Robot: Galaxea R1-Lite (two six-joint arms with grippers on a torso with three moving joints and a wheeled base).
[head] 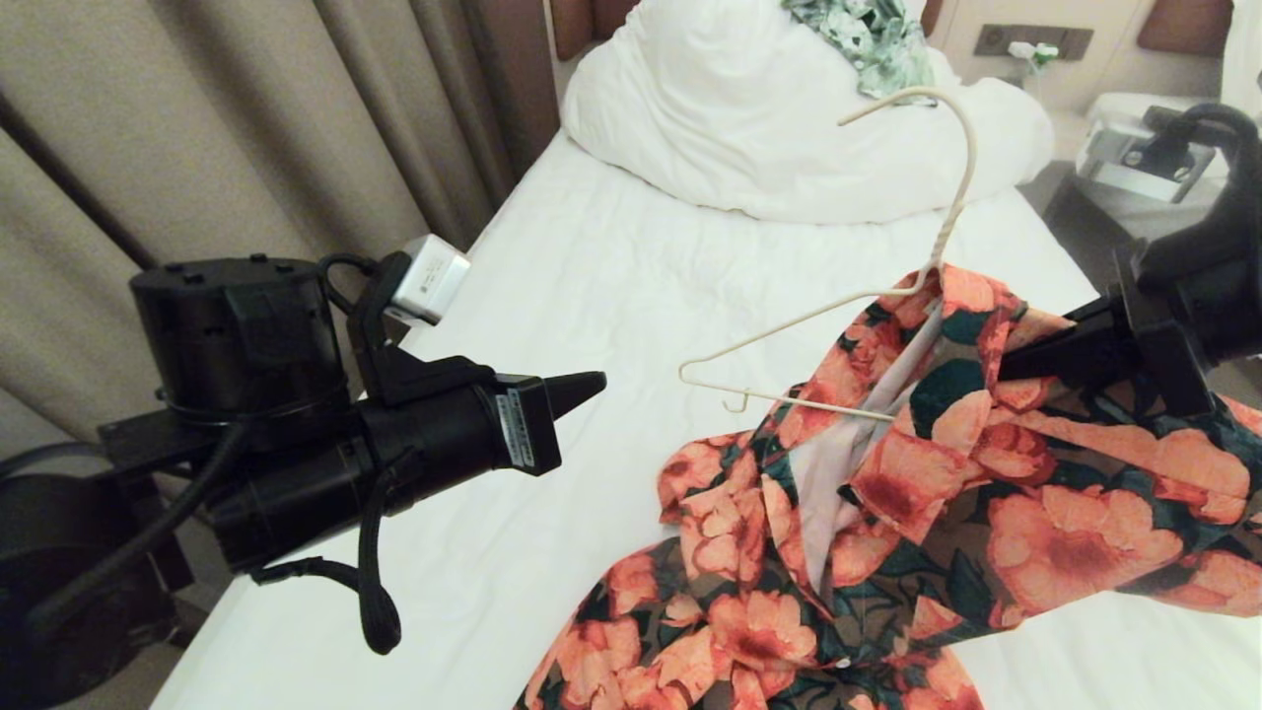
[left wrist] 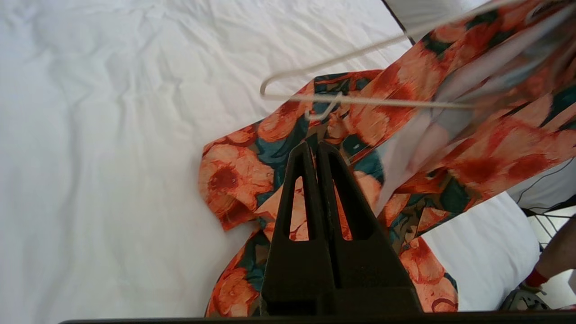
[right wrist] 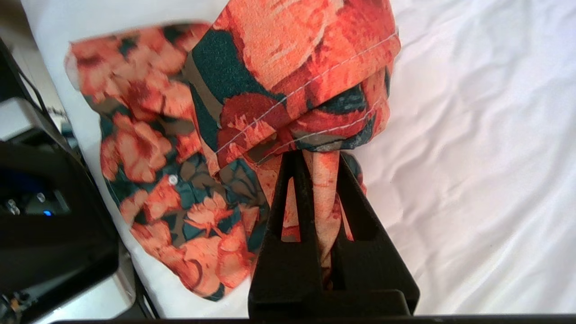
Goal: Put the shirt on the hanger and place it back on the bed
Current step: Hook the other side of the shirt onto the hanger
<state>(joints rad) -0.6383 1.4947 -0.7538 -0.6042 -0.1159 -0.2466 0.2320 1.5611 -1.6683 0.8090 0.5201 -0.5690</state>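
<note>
Right gripper (right wrist: 315,157) pinching shirt (right wrist: 288,76) aloft — left gripper (left wrist: 317,146) empty.

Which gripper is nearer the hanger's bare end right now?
Left. The left gripper, shut and empty, points at the hanger's bare end; the right gripper grips the shirt near the collar.

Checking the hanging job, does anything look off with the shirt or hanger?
Yes. The hanger sits askew: only one arm is inside the shirt, the other end pokes out bare. The right gripper pinches bunched fabric, lifting the shirt lopsided above the bed.
</note>
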